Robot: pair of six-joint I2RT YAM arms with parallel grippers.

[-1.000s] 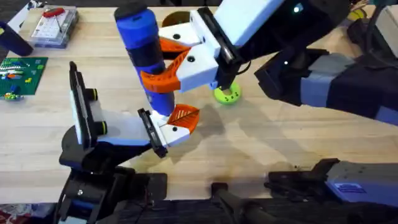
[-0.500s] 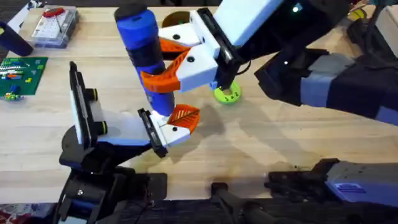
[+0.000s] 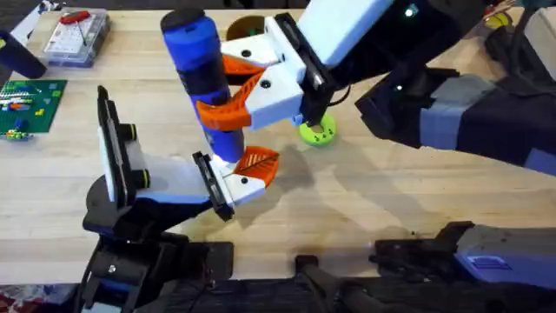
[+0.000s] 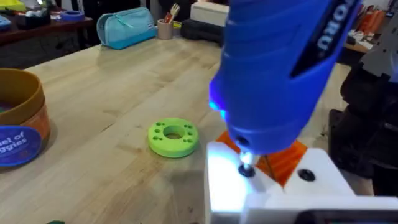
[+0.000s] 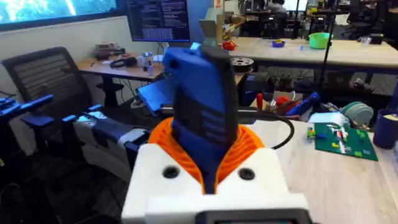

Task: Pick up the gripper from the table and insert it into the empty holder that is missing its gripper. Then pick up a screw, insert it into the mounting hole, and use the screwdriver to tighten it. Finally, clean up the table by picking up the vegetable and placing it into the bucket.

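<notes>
We judge the task to be in its tightening step. The gripper [image 3: 248,171], a white block with an orange ribbed fingertip, already sits against the holder [image 3: 211,185], the thin black plate on the end of the white-and-black arm body near the middle of the bench toward its front edge. The right end effector [image 3: 234,91] is clenched on the screwdriver [image 3: 201,74], holding it upright with its nose down on the white block; in the left wrist view the thin bit [image 4: 247,168] meets a dark hole on top, so a screw seems to be in, though we cannot see it clearly. Whether the left end effector is released or clenched we cannot tell.

What is left, as we read it, is finishing the screw and then the cleanup. The bucket [image 3: 246,29] stands near the far edge of the bench, behind the screwdriver, orange-brown above and blue below. We cannot pick out the vegetable with confidence. A lime-green disc [image 3: 317,132] lies on the bench to the right of the screwdriver.

The screwdriver is fat, bright blue, with a black cap.
</notes>
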